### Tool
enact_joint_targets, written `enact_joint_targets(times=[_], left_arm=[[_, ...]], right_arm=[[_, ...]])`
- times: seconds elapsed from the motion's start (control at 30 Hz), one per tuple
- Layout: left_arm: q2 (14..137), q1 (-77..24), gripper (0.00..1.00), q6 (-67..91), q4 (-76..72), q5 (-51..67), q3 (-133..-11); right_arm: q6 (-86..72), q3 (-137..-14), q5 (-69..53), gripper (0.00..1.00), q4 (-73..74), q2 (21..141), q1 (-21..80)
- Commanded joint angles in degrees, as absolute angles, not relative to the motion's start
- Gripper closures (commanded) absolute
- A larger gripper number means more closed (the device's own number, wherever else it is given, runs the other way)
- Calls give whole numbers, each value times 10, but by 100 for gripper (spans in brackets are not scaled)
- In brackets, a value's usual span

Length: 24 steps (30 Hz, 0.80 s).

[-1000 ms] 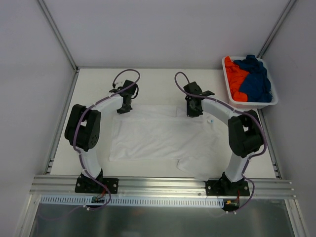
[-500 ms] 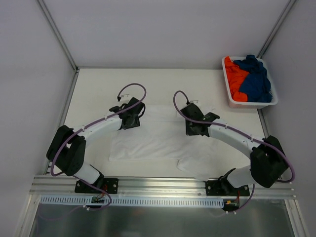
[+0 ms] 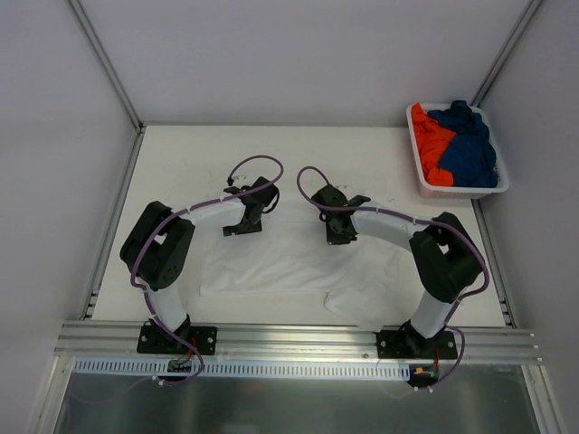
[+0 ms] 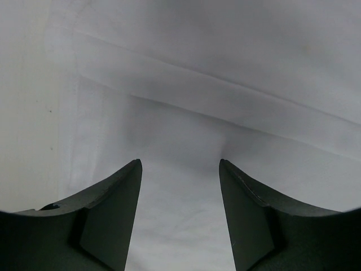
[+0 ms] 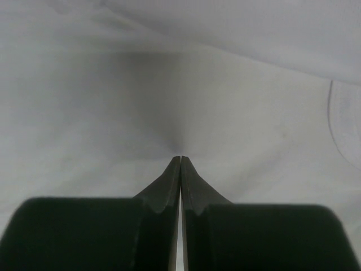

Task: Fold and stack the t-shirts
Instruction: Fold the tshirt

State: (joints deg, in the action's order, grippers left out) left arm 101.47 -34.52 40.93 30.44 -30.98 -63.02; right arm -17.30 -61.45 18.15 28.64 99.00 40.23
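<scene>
A white t-shirt (image 3: 289, 262) lies spread flat on the table, with one sleeve hanging toward the near edge. My left gripper (image 3: 242, 226) hovers over its far left part, and in the left wrist view it (image 4: 180, 164) is open with only white cloth (image 4: 186, 101) below. My right gripper (image 3: 336, 237) is over the far middle of the shirt. In the right wrist view it (image 5: 180, 157) is shut, its tips down on the white cloth (image 5: 113, 101), and no cloth shows between them. An orange t-shirt (image 3: 430, 145) and a dark blue t-shirt (image 3: 469, 145) lie bunched in the basket.
The white plastic basket (image 3: 460, 192) stands at the far right corner of the table. Grey walls and metal posts close in the table (image 3: 172, 163) on the left, back and right. A metal rail runs along the near edge by the arm bases.
Both grippers have moved from the shirt's far edge inward, toward each other and the near side. The left gripper has opened. The right one stays shut.
</scene>
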Motion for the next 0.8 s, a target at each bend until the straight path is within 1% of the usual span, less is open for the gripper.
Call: enact_joint_targets(times=[0.0,0.2,0.5,0.77], left_arm=[[1037,-345,43,401,311,-331,-661],[1086,-325,43,396,310,-323,-679],[1116,-308,44,387,309,-309,-700],[1142,-290,44,365,311,-292,-744]], right_arm=[[-176,-655,185,98,283,1012,393],[-172,-672,176,99,282,1048,379],[-167,-694,159,99,282,1077,355],[-143,-773,115,99,295,1128,313]])
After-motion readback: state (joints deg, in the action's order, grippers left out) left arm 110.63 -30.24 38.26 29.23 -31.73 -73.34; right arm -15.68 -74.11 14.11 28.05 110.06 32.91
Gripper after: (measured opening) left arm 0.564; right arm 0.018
